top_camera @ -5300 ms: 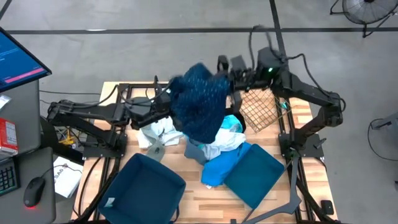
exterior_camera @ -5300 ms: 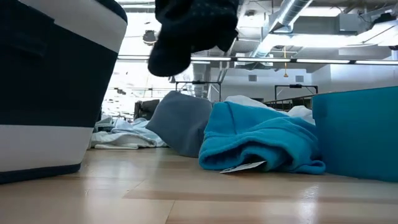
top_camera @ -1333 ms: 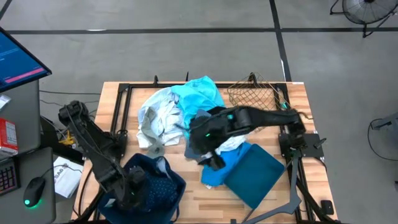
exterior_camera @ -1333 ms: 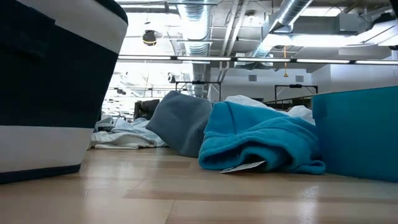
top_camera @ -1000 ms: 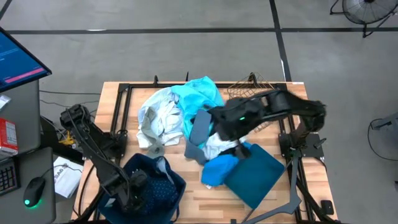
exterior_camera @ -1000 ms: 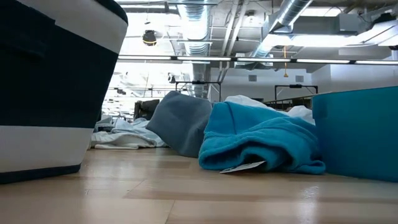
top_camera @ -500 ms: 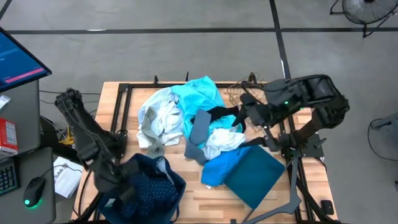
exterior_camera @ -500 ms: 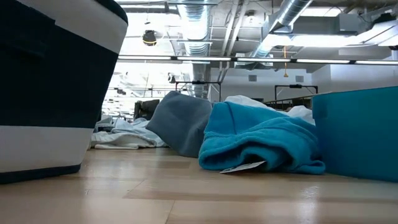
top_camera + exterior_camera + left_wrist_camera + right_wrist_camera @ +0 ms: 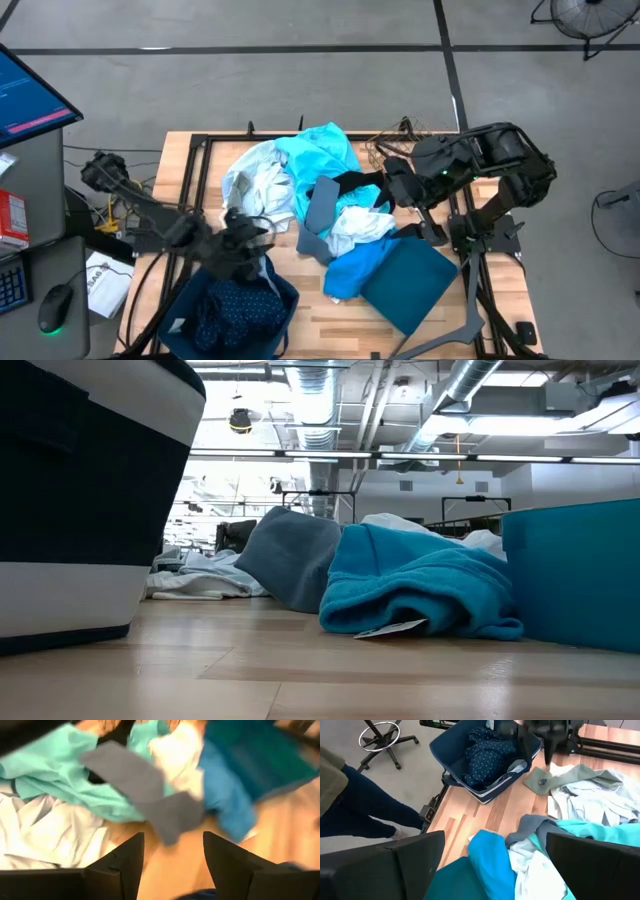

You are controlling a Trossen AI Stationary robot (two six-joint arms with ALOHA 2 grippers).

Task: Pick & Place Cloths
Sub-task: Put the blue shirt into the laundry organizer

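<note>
A pile of cloths lies mid-table: turquoise (image 9: pixel 320 150), pale blue and white (image 9: pixel 255 185), grey (image 9: pixel 318 215), white (image 9: pixel 360 225), bright blue (image 9: pixel 355 270) and a black strip (image 9: pixel 350 182). The navy dotted cloth (image 9: pixel 235 305) lies in the left dark-teal bin (image 9: pixel 285 290). My left gripper (image 9: pixel 252 243) is open and empty above that bin's far edge, facing the pile (image 9: pixel 145 790). My right gripper (image 9: pixel 393 187) is open and empty at the pile's right side, above the table.
A second dark-teal bin (image 9: pixel 410 280) lies tilted at the near right against the bright blue cloth. A brown wire-mesh basket (image 9: pixel 405 145) stands at the far right. A person's legs (image 9: pixel 350 800) and a chair base (image 9: pixel 382 735) show beyond the table's near side.
My left gripper has come down from over the pile to the left bin and let go of the navy dotted cloth there. My right gripper has drawn back from over the pile toward the table's right edge, empty.
</note>
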